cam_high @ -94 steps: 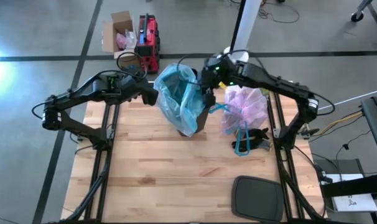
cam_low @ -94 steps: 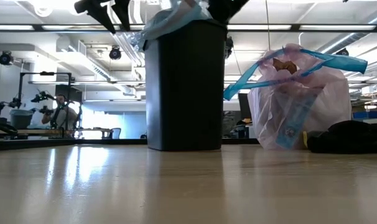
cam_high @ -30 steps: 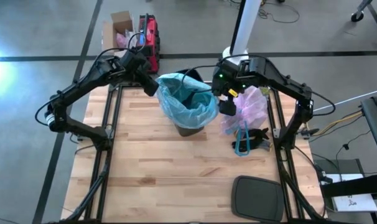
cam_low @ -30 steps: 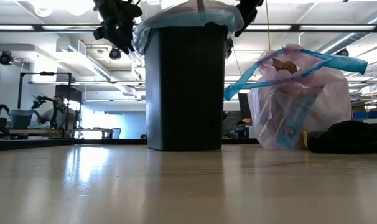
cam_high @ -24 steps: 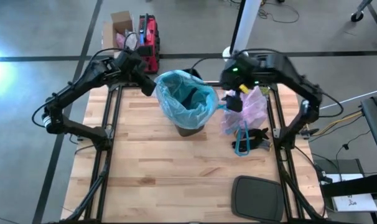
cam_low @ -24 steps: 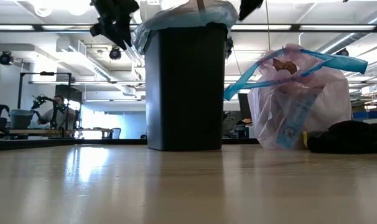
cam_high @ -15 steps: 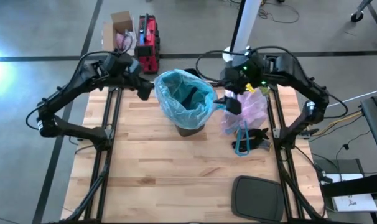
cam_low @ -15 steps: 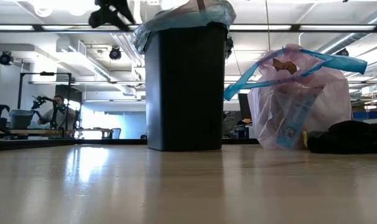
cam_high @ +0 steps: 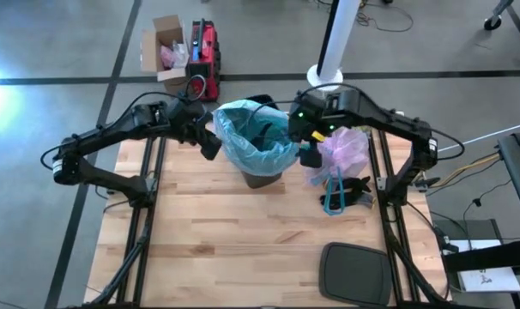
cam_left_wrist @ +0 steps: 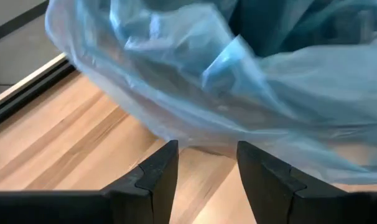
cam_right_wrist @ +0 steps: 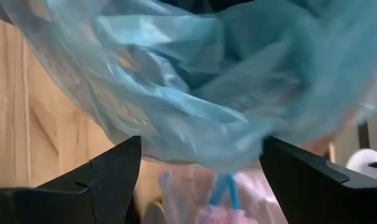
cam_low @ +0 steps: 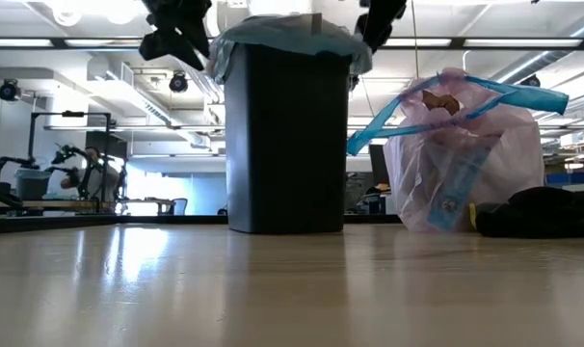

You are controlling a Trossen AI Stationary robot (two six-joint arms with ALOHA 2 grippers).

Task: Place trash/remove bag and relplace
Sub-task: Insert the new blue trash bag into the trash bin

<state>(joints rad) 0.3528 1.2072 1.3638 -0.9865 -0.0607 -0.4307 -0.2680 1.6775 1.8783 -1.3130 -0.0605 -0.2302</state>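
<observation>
With both pincers [cam_left_wrist: 202,165] [cam_right_wrist: 201,163] seen apart, the thin, limp, slippery light-blue plastic liner [cam_high: 258,137] is best gripped at its folded-over rim.

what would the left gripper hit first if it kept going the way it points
Most likely the blue bag folded over the bin's rim: it fills the view just past the open left gripper. Depth is hard to judge.

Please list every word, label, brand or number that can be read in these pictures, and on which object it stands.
No text can be read.
Lavender-pink bag: a blue printed patch, too blurred to read.
Red case on the floor: no legible marking.
Cardboard box: nothing legible.
</observation>
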